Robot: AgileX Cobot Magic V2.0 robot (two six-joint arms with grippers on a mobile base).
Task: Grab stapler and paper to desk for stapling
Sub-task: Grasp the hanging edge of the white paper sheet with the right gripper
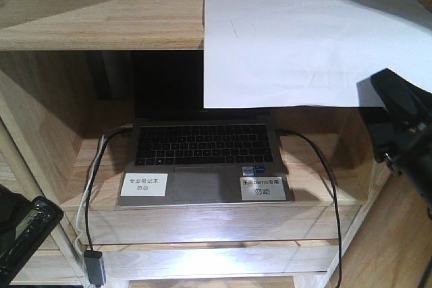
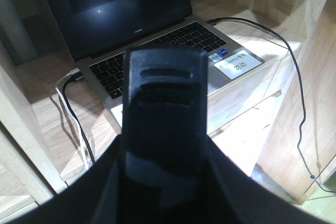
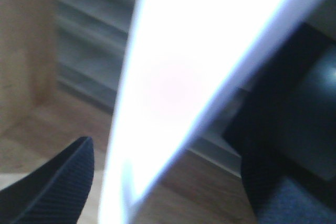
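Observation:
The black stapler point(image 2: 165, 108) stands upright in the left wrist view, and my left gripper point(image 2: 165, 174) is shut on its lower part. In the front view that gripper point(image 1: 23, 231) sits low at the left edge, where the stapler shows too. The white paper point(image 1: 297, 45) lies on the top shelf with its near half overhanging the front edge. My right gripper point(image 1: 386, 89) is at the sheet's lower right corner. It point(image 3: 168, 182) is open, and the paper point(image 3: 178, 77) passes between its spread fingers point(image 3: 58, 184). The desk is out of view.
An open laptop point(image 1: 202, 146) with two white labels sits on the middle shelf of the light-wood shelf unit point(image 1: 101, 18), directly below the paper. Black cables point(image 1: 334, 193) trail from both its sides. A drawer front point(image 1: 216, 224) lies under it, and wooden side walls close in the bay.

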